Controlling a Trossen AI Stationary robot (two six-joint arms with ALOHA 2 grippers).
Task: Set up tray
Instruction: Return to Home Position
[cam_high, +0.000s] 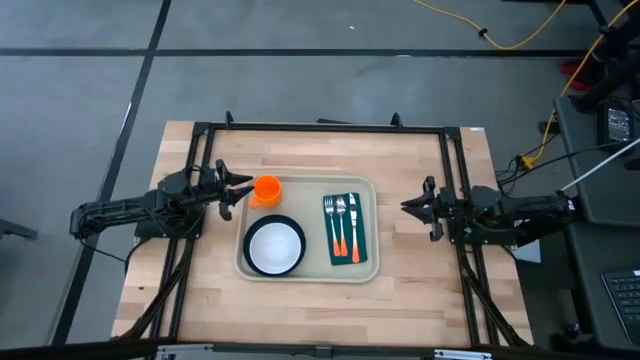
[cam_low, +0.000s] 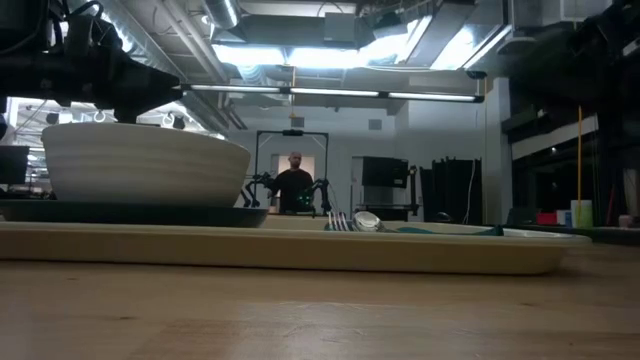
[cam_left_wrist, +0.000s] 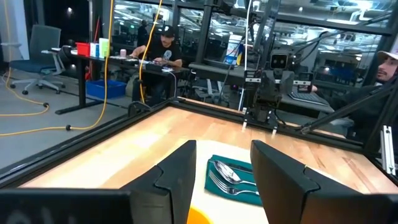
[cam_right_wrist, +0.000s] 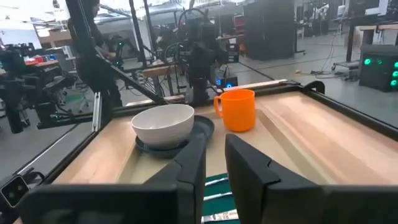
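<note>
Nearest the low cam is the bare wood bench (cam_low: 320, 310), then the pale beige tray (cam_low: 300, 250), its low rim running across nearly the whole frame. The high cam puts the tray at centre frame, flat on the bench between both arms. On the tray's near left part a dark teal plate (cam_low: 130, 213) carries a white bowl (cam_low: 145, 165). The right half holds a dark green napkin (cam_high: 361, 250) w/ the cutlery (cam_high: 341, 225) (fork, spoon + knife) lying side by side on it, orange handles toward frame bottom. Further back, in the tray's upper-left corner in the high cam, stands an orange mug (cam_high: 266, 190), upright. The left gripper (cam_high: 240, 192) hovers at the tray's left edge, just beside the mug, fingers (cam_left_wrist: 180, 180) partly open + holding nothing. The right gripper (cam_high: 405, 207) sits right of the tray, apart from it. Its fingers (cam_right_wrist: 249, 168) are parted by only a narrow gap, nothing between them. Far beyond the bench, at centre frame in the low cam, a person (cam_low: 295, 180) stands in the room.
</note>
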